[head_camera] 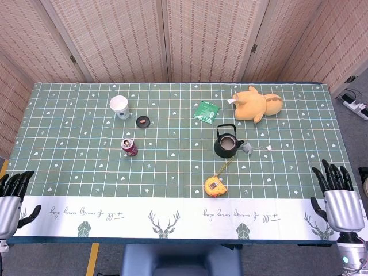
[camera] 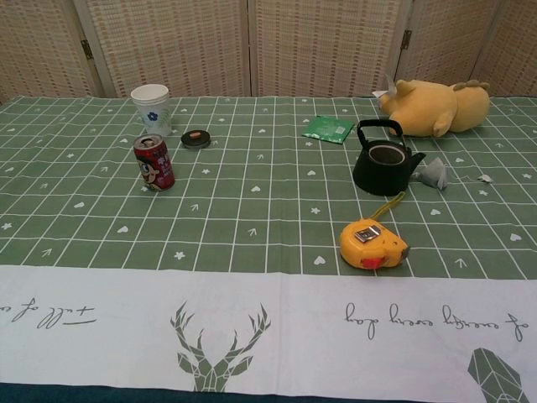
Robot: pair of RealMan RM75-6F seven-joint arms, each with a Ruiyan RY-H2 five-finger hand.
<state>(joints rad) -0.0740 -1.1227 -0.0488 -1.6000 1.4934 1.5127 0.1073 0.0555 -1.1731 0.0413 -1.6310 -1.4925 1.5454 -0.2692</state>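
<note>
Tabletop (head_camera: 172,172): green grid cloth w/ white deer border; woven screens (head_camera: 172,40) behind. L→R: left hand (head_camera: 12,192), near-left corner, fingers spread, empty; 1 paper cup (head_camera: 119,106); 1 red can (head_camera: 129,147); 1 round lid (head_camera: 142,121); 1 green packet (head_camera: 206,111); 1 yellow tape measure (head_camera: 214,186), near edge; 1 black kettle (head_camera: 226,141); 1 plush toy (head_camera: 257,104); right hand (head_camera: 339,195), near-right corner, spread, empty.

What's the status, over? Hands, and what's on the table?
Left hand, right hand open, at table edge. Tape measure nearest, untouched. Kettle behind it.
</note>
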